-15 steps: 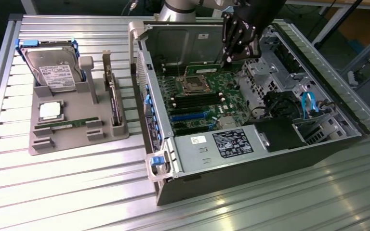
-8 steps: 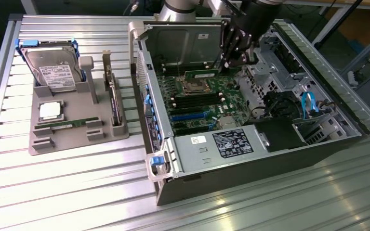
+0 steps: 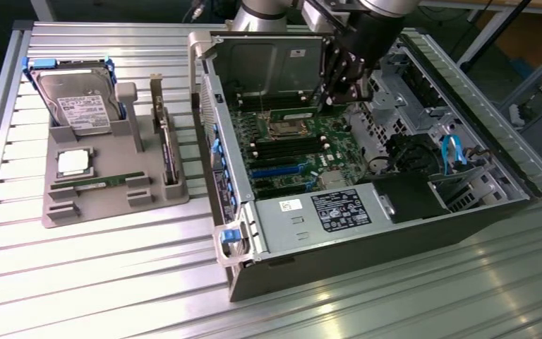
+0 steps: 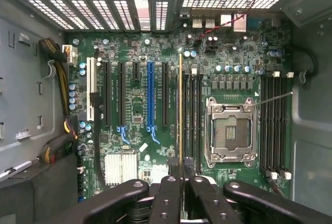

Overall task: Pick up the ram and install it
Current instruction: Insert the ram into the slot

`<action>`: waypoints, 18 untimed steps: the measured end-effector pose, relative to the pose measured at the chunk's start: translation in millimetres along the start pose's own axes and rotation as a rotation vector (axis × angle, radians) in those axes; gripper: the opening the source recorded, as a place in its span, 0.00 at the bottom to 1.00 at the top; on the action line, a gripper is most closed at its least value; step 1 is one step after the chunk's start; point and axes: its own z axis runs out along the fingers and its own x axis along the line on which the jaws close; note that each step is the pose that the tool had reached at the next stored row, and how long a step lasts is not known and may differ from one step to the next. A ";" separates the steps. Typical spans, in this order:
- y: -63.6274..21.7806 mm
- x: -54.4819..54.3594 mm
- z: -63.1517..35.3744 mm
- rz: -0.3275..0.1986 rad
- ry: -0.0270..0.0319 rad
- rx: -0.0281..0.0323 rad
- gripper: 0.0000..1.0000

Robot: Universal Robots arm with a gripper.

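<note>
In the wrist view the ram [image 4: 180, 105] shows edge-on as a thin yellowish-green line running away from my gripper [image 4: 181, 166], whose fingers are shut on its near end. It hangs over the motherboard [image 4: 135, 110], in line with the black memory slots [image 4: 193, 115] beside the empty CPU socket [image 4: 231, 130]. Whether it touches a slot I cannot tell. In the exterior view my gripper [image 3: 344, 95] reaches down into the open computer case [image 3: 384, 205], above the board's far end.
A grey parts tray [image 3: 111, 205] on the exterior view's left holds a hard drive [image 3: 78, 102], a CPU chip [image 3: 73, 161], an upright expansion card [image 3: 166, 152] and a narrow green strip [image 3: 101, 182]. Case walls, a power supply [image 3: 341, 208] and cable bundles [image 4: 59, 73] surround the board.
</note>
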 end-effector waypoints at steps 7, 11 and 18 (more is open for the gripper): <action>-0.4 0.3 9.8 0.000 0.0000 0.0000 0.12; -0.6 0.5 14.1 0.000 0.0000 0.0000 0.12; -0.9 0.8 22.7 0.000 0.0000 0.0000 0.12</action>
